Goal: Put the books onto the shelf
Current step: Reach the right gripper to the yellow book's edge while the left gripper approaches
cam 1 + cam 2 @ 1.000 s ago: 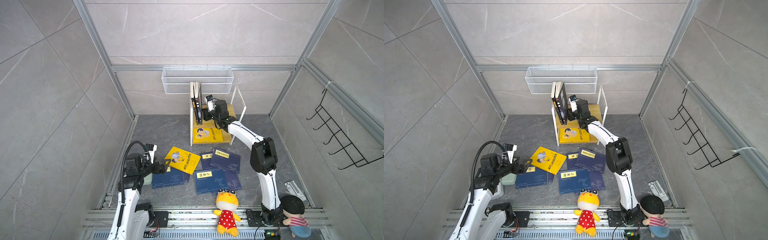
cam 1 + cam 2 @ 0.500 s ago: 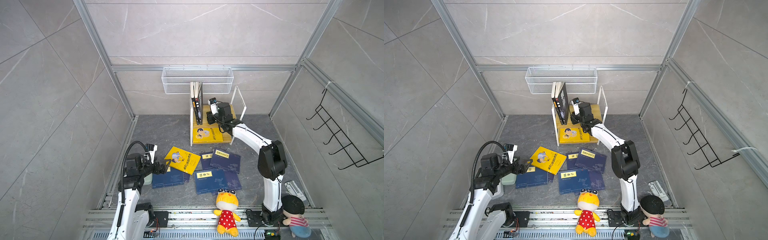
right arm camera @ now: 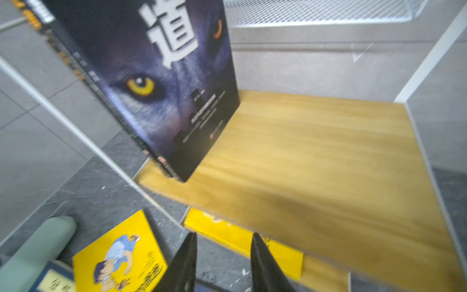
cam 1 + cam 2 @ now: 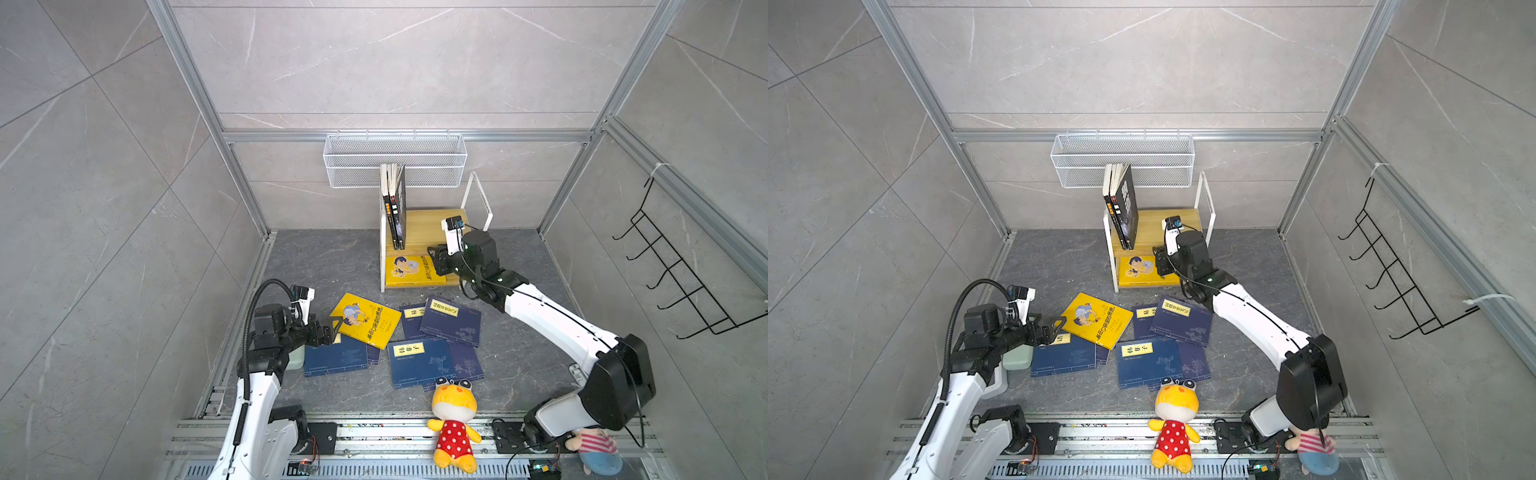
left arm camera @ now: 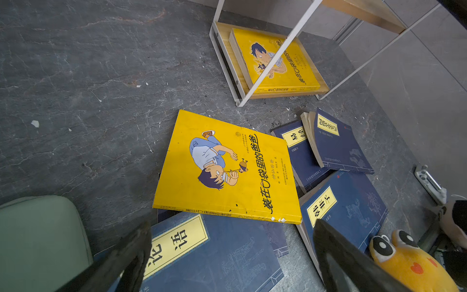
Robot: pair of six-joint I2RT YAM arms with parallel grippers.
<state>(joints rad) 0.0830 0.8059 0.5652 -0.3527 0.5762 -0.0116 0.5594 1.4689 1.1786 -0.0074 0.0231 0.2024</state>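
Note:
The shelf [image 4: 428, 224] [image 4: 1158, 226] stands at the back middle. On its top board [image 3: 316, 156] a black wolf-face book [image 4: 400, 208] [image 3: 171, 88] stands upright, leaning against other books. A yellow book [image 4: 411, 271] [image 5: 280, 63] lies flat on the lower tier. On the floor lie a yellow cartoon-boy book [image 4: 368, 320] [image 5: 227, 166] and several navy books [image 4: 451, 320] [image 5: 214, 252]. My left gripper [image 4: 334, 328] [image 5: 232, 225] is open at the floor yellow book's near edge, above a navy book. My right gripper [image 4: 434, 262] [image 3: 224, 233] hangs before the shelf's front, jaws apart, holding nothing.
A white wire basket [image 4: 395, 160] hangs on the back wall above the shelf. A black hook rack [image 4: 681, 282] is on the right wall. A yellow plush toy [image 4: 453, 419] and a striped doll [image 4: 594, 449] sit at the front rail. A pale green object [image 5: 43, 240] lies beside my left arm.
My right gripper has drawn back from the upright books on the top tier to the shelf's front and its jaws have parted. The left arm has stayed still.

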